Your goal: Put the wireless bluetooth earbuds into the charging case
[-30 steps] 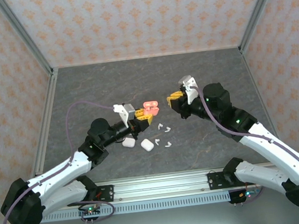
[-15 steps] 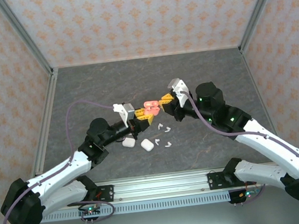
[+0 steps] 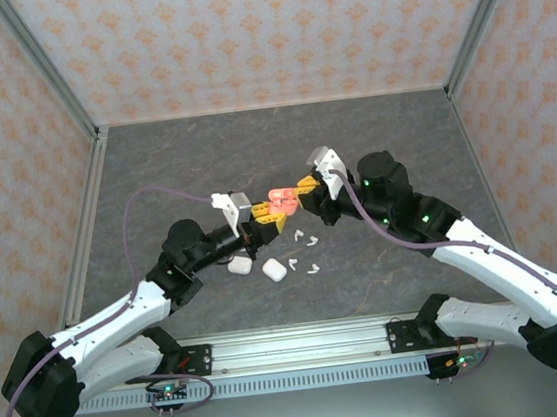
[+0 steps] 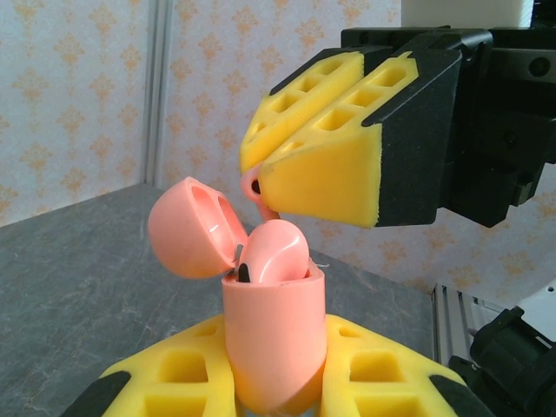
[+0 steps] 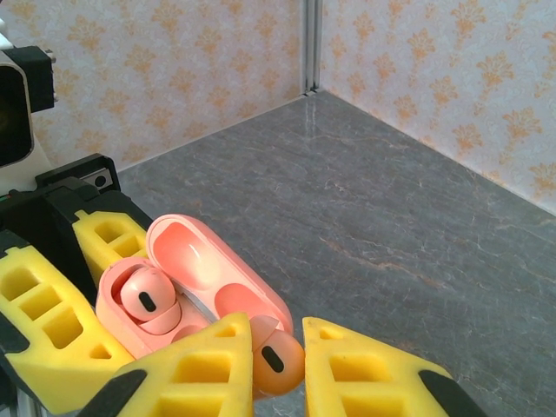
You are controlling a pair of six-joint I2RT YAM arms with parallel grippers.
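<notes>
The salmon-pink charging case (image 4: 276, 347) stands upright with its lid (image 4: 187, 228) swung open, and my left gripper (image 4: 276, 343) is shut on its body. One pink earbud (image 4: 276, 250) sits in a socket. Just above the case's opening, my right gripper (image 5: 276, 337) is shut on a second pink earbud (image 5: 280, 363). The right wrist view shows the open case (image 5: 117, 317) and the seated earbud (image 5: 143, 298). From above, both grippers meet mid-table: left gripper (image 3: 267, 222), right gripper (image 3: 305, 188), case (image 3: 281, 203) between them.
Two closed white cases (image 3: 240, 265) (image 3: 274, 269) lie on the grey table (image 3: 371, 138) near the left gripper. Several white earbuds (image 3: 302, 235) are scattered just below the grippers. Patterned walls enclose the table on three sides.
My right gripper has moved left with the pink earbud, from just beside the case to right over its opening. The left arm has held the case still.
</notes>
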